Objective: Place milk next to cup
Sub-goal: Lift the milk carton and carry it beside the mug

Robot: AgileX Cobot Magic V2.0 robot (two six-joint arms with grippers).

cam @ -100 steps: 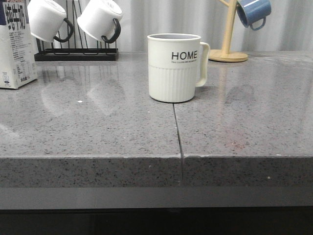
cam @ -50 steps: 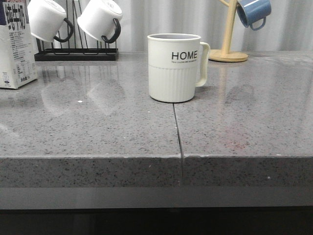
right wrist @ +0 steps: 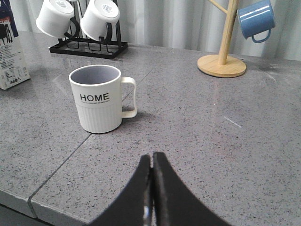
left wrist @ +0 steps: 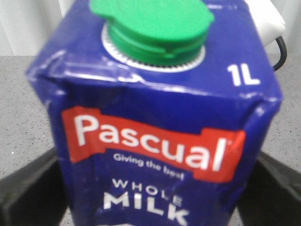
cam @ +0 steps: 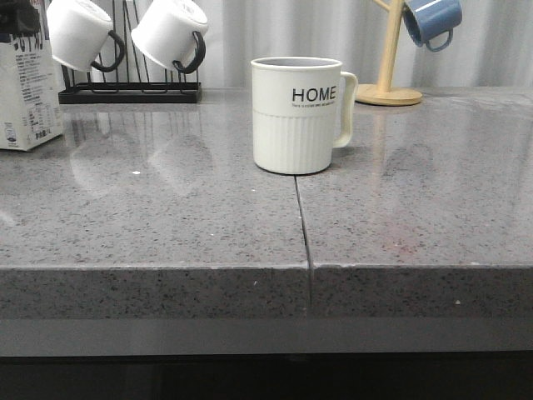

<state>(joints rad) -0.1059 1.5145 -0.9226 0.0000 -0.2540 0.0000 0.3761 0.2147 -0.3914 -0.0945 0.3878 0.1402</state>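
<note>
The milk (cam: 29, 92) stands upright at the far left of the grey counter; it also shows in the right wrist view (right wrist: 11, 56). In the left wrist view its blue top (left wrist: 155, 108) with green cap fills the frame. My left gripper (left wrist: 155, 188) is open, a black finger (left wrist: 28, 188) on each side of the carton near its top; whether they touch it I cannot tell. It shows as a dark shape (cam: 18, 21) in the front view. The HOME cup (cam: 296, 117) stands mid-counter, handle to the right. My right gripper (right wrist: 151, 157) is shut and empty, in front of the cup (right wrist: 99, 101).
A black rack (cam: 129, 92) holding two white mugs (cam: 171, 33) stands behind, between milk and cup. A wooden mug tree (cam: 387, 58) with a blue mug (cam: 431, 21) is at the back right. A seam (cam: 304, 233) runs from the cup to the counter's front edge.
My left gripper has come into the front view over the top of the milk carton. The carton, the cup and the right gripper have not moved.
</note>
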